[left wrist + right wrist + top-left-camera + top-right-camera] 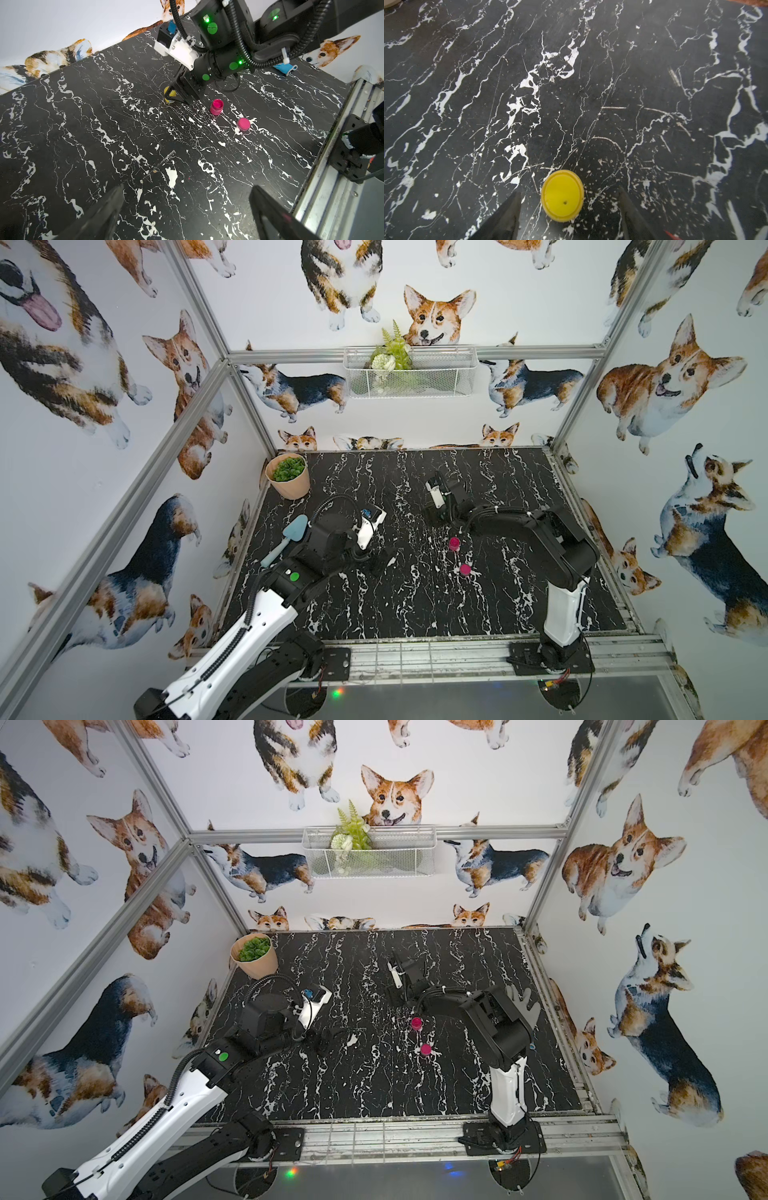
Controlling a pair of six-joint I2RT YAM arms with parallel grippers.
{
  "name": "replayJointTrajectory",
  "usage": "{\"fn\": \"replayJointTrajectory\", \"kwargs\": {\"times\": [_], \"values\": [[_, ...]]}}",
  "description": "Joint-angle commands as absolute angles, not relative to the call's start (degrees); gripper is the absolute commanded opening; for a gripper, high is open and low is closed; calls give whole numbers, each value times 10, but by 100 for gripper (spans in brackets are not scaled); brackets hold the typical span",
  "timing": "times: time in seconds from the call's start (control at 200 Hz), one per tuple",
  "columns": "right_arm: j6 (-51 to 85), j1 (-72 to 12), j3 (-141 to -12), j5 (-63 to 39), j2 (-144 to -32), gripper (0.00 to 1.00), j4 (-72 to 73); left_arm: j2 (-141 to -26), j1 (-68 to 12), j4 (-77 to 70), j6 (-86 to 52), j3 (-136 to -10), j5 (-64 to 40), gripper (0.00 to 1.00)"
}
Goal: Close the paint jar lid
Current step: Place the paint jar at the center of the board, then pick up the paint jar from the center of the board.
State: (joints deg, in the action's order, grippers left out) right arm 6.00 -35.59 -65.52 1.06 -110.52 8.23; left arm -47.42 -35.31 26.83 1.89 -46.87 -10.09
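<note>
A small yellow paint jar (562, 195) with its yellow lid on stands on the black marble table (591, 83). My right gripper (569, 191) is open around it, one finger on each side with gaps to the lid. The left wrist view shows that jar (170, 96) under the right gripper (176, 99); both top views hide it. A pink paint jar (454, 543) (216, 106) stands open nearer the front. Its pink lid (465, 569) (243, 123) lies apart on the table. My left gripper (187, 188) (383, 564) is open and empty, left of the pink jar.
A plant pot (288, 476) stands at the back left corner, with a blue trowel (286, 539) in front of it. A grey glove (524, 1004) lies by the right edge. A metal rail (415, 655) runs along the table's front. A wire basket (409, 371) hangs on the back wall.
</note>
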Motion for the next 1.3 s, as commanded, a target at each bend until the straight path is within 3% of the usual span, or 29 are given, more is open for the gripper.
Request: {"fn": "replayJointTrajectory", "kwargs": {"times": [0.0,0.055,0.37,0.656,0.911,1.297], "values": [[46,-356,-647,22,-1077,93,78,-464,-353,273,26,-469,-100,100],[40,-356,-643,19,-1064,100,79,-462,-354,274,24,-469,-98,100],[7,-356,-604,7,-951,100,80,-451,-354,269,27,-465,-99,100],[60,-356,-554,26,-832,99,-53,-441,-354,273,26,-464,-104,100],[113,-357,-467,38,-765,94,-131,-442,-354,272,27,-462,-122,100],[128,-379,-481,47,-835,73,-144,-437,-354,271,26,-459,-115,100]]}}
